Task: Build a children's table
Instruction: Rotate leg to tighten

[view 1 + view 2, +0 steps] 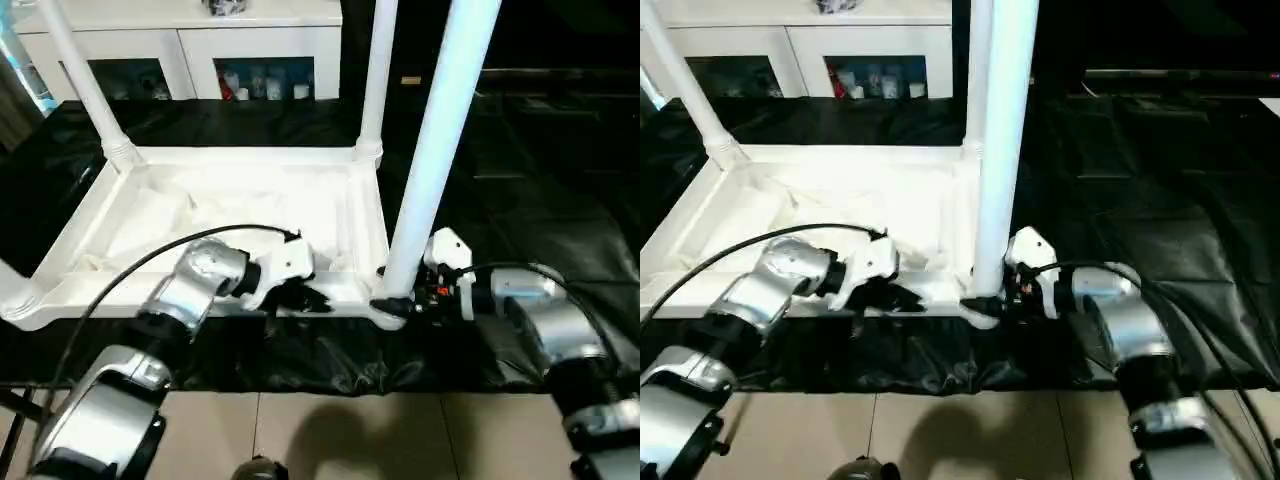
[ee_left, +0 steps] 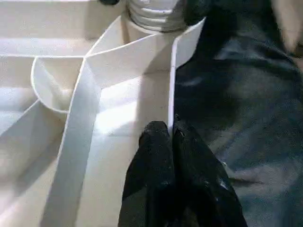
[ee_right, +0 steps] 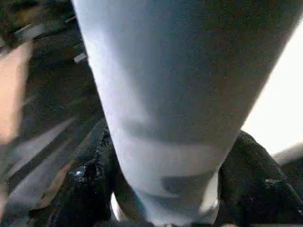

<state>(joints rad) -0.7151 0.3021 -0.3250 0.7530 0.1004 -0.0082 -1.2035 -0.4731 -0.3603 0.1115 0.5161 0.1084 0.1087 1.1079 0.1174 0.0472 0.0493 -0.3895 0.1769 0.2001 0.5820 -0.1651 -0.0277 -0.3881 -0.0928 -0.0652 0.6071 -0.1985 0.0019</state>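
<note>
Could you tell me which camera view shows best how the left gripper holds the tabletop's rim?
The left wrist view: the left gripper has its black fingers closed on the thin near wall of the tabletop, one each side. The eye views show that gripper small, dark against the near rim. The right wrist view shows the right gripper around a leg.

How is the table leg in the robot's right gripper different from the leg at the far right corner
The near leg is clamped by the right gripper at its base; the far leg stands free. The near leg leans slightly; the far leg looks upright. Both are white tubes in the tabletop's corner sockets.
</note>
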